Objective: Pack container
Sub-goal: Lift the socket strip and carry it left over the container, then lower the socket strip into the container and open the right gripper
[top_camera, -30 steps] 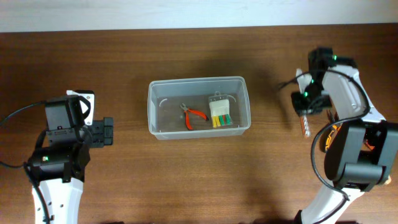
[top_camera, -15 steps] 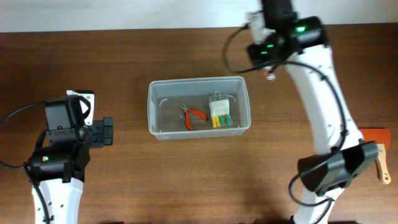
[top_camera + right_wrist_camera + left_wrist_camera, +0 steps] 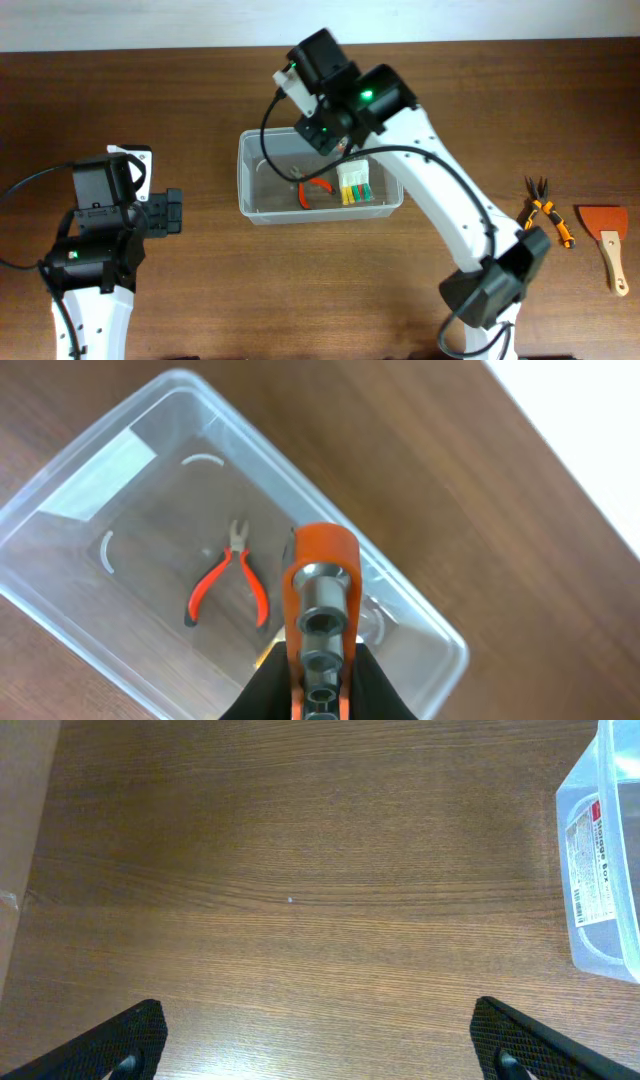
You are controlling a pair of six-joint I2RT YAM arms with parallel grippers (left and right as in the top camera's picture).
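Observation:
The container (image 3: 246, 190) is a clear plastic bin at the table's middle; it also shows in the right wrist view (image 3: 95, 430) and, as a corner, in the left wrist view (image 3: 600, 870). Inside lie red-handled pliers (image 3: 313, 188) (image 3: 228, 588) and a small clear case of coloured bits (image 3: 353, 183). My right gripper (image 3: 330, 138) (image 3: 320, 688) hovers over the bin's back edge, shut on an orange socket rail (image 3: 320, 575) with grey sockets. My left gripper (image 3: 170, 213) (image 3: 320, 1050) is open and empty over bare wood, left of the bin.
Orange-and-black pliers (image 3: 545, 220) and an orange scraper with a wooden handle (image 3: 605, 238) lie at the table's right edge. The right arm spans from the front right to the bin.
The right arm has swung from the table's right side leftward to above the bin, carrying the socket rail. The left arm has not moved.

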